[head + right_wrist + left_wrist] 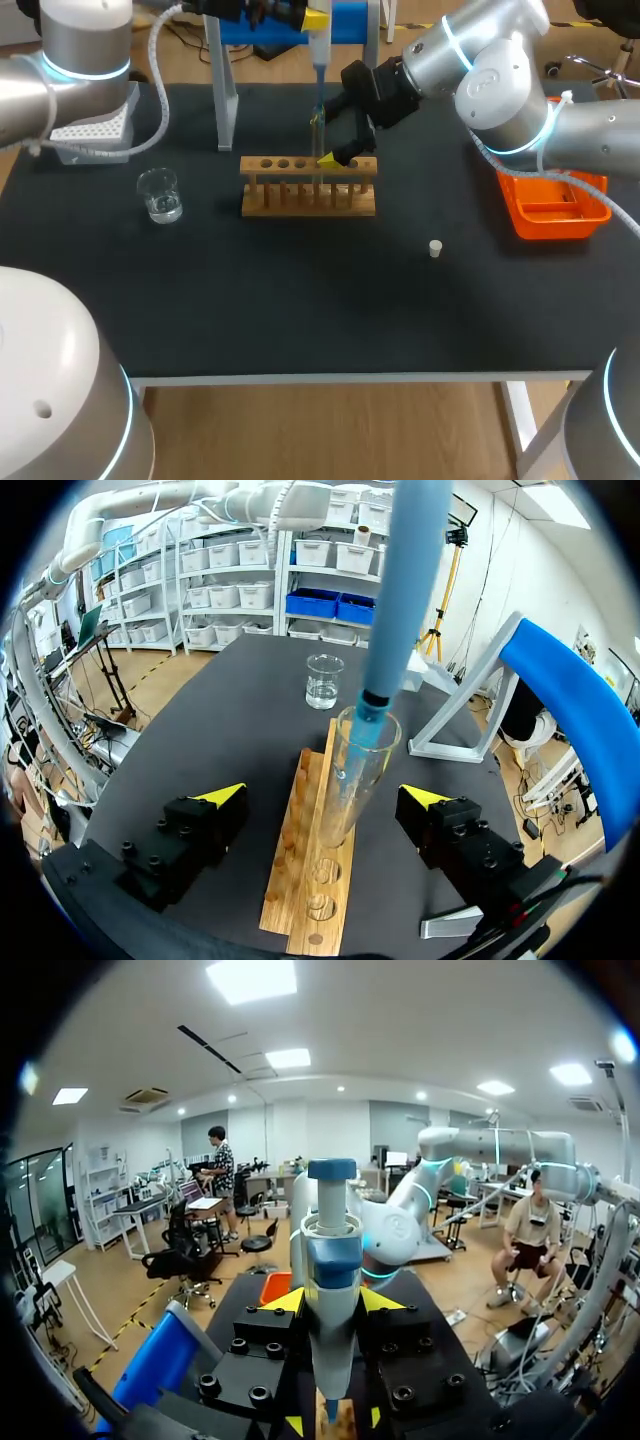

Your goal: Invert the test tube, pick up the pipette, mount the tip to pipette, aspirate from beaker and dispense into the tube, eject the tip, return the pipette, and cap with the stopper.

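Pipette pinched in left pincer, its tip inside the mouth of the test tube, upright in the wooden rack at the table's far middle. Right pincer spread, one finger either side of the tube, not touching it.

Lab: tube rack, beaker, pipette

One test tube, one pipette, one beaker, one rack, one stopper, one orange bin

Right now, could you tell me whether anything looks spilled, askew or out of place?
Nothing stands out: the test tube stands in the rack, the pipette reaches into its mouth, the beaker is upright, and no spill shows.
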Robot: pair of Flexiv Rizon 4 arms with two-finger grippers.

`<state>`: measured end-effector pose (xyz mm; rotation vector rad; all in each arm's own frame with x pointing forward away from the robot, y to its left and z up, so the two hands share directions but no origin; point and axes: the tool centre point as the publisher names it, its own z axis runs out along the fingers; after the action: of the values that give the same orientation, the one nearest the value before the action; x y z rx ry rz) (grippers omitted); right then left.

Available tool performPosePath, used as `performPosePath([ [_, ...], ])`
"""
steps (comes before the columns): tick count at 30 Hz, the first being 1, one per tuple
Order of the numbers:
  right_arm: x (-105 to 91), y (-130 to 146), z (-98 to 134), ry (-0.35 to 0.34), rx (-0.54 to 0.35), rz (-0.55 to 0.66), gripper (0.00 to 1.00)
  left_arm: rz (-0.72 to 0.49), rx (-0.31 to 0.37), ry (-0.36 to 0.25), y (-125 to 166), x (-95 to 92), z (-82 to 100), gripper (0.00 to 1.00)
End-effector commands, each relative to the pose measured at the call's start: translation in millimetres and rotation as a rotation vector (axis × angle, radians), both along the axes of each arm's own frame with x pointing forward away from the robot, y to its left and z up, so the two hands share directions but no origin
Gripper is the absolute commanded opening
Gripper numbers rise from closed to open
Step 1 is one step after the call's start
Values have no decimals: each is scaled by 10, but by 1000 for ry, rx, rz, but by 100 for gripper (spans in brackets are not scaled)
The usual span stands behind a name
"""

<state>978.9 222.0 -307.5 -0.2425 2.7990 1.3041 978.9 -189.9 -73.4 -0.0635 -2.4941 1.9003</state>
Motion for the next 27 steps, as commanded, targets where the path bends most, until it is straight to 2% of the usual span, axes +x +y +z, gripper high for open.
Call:
performPosePath([
  [1, -2, -7, 7, 1, -2, 0, 100, 1, 5, -1, -28, -8, -8, 0],
  [27, -2, -7, 7, 1, -2, 0, 100, 14, -2, 11, -21, 54, -116, 0],
])
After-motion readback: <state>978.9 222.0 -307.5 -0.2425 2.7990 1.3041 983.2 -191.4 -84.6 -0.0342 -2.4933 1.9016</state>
